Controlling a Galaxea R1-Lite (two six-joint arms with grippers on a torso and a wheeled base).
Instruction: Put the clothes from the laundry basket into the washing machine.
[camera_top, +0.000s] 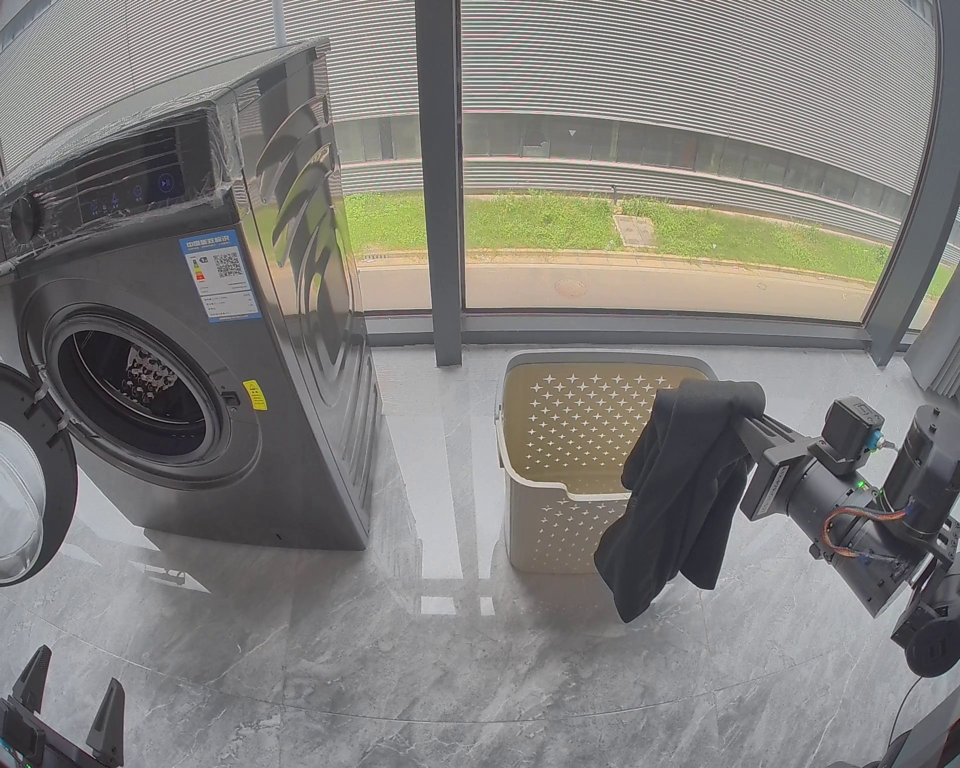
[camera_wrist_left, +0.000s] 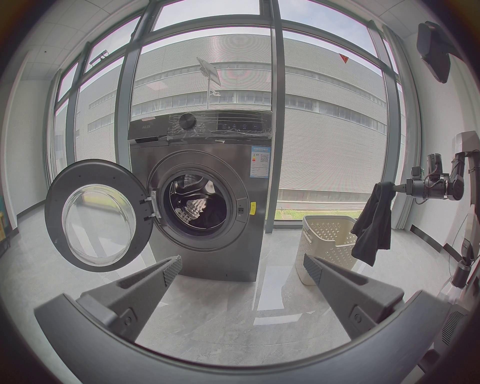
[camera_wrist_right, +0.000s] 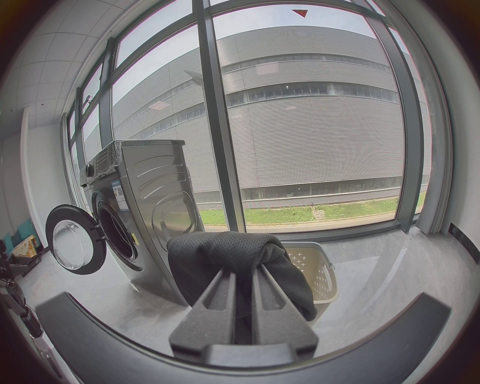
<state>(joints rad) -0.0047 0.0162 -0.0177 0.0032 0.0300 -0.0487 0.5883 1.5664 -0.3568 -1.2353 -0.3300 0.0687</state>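
Garment (camera_top: 680, 490) hangs vertically, clenched in right end effector (camera_top: 750, 428), laundry basket (camera_top: 520, 480) just below it; washing machine (camera_top: 135, 395) opening lies well to its left (left end effector (camera_top: 76, 672) nearer, released, empty).

washing machine door (camera_top: 30, 480): cut off by left edge | laundry basket (camera_top: 545, 520): near corner hidden behind black garment (camera_top: 680, 490)

Matt cloth (camera_top: 680, 500); plastic basket (camera_top: 545, 525) (floor (camera_top: 400, 660) glossy, perhaps stone).
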